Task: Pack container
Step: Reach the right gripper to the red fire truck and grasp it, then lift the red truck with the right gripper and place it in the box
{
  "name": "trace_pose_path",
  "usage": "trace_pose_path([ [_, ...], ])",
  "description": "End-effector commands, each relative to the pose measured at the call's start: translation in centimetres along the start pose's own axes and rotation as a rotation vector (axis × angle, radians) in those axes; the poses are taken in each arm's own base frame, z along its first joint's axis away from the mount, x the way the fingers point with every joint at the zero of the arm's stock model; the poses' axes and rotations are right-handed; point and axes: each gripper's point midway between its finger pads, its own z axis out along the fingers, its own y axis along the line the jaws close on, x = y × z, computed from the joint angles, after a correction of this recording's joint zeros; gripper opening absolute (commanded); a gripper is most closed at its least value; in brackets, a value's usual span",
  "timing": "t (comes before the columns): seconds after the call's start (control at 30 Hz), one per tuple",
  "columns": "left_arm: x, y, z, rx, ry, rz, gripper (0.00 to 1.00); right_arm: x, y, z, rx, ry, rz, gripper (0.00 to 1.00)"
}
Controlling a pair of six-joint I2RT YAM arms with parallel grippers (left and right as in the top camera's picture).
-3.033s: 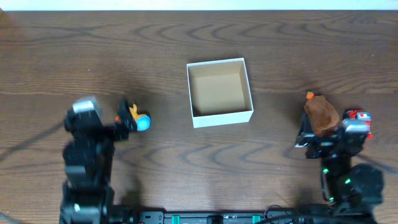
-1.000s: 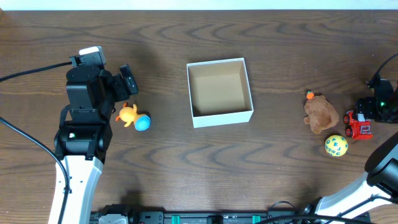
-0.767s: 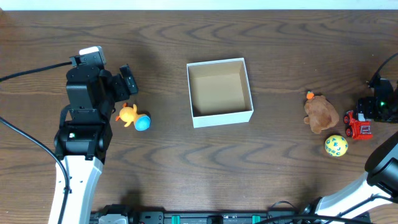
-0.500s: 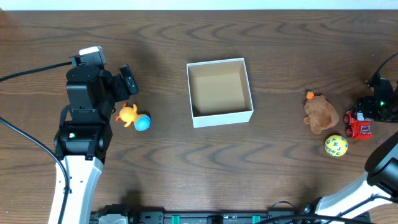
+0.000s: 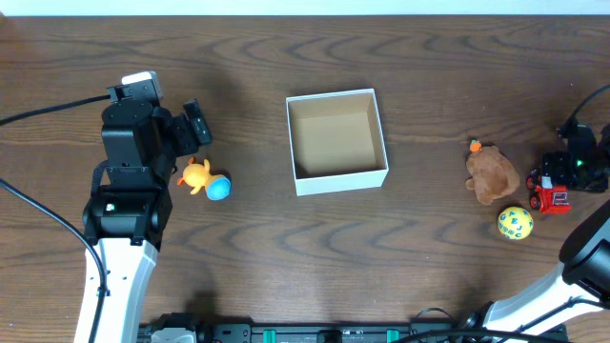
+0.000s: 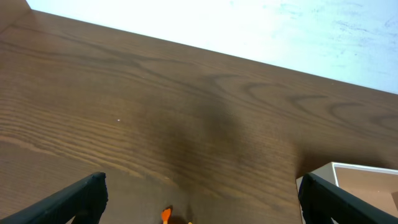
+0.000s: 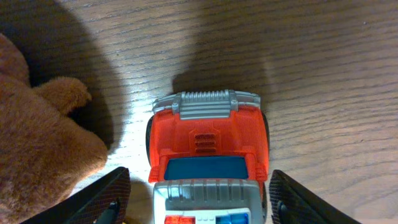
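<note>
My right pincer [image 7: 205, 200] has its fingers wide apart, one on each side of the red truck [image 7: 208, 140], ready to pinch it. My left pincer [image 6: 199, 200] gapes too, near the orange toy [image 5: 197, 175]. The container [image 5: 341, 179] waits empty between both pincers, well apart from each.

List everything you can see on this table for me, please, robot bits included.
table: one, dark brown wood, under everything
container: one, white outside and brown inside, mid-table, nothing in it
duck-like toy: one, orange and blue, left of the container
plush toy: one, brown with an orange bit on top, right of the container
ball: one, yellow with green marks, just in front of the plush toy
toy truck: one, red and grey, far right beside the plush toy
left gripper: one, black, open, above the duck-like toy
right gripper: one, black, open, fingers either side of the toy truck
</note>
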Motion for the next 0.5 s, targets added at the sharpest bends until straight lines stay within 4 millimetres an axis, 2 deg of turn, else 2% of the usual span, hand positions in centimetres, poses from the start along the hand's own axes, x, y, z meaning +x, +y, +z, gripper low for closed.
trace_pose_path([
  [0.0,-1.22,0.02,-0.55,-0.006,-0.03,-0.005,0.98,0.06,-0.06,0.42,-0.012,-0.002,0.032,0.7],
  [0.33,-1.22,0.02,-0.55,-0.006,-0.03,-0.005,0.98,-0.22,-0.22,0.38,-0.006,-0.013,0.06,0.59],
  [0.47,-1.22,0.02,-0.55,-0.006,-0.03,-0.005,0.98,-0.34,-0.27,0.27,-0.004,-0.016,0.06,0.5],
])
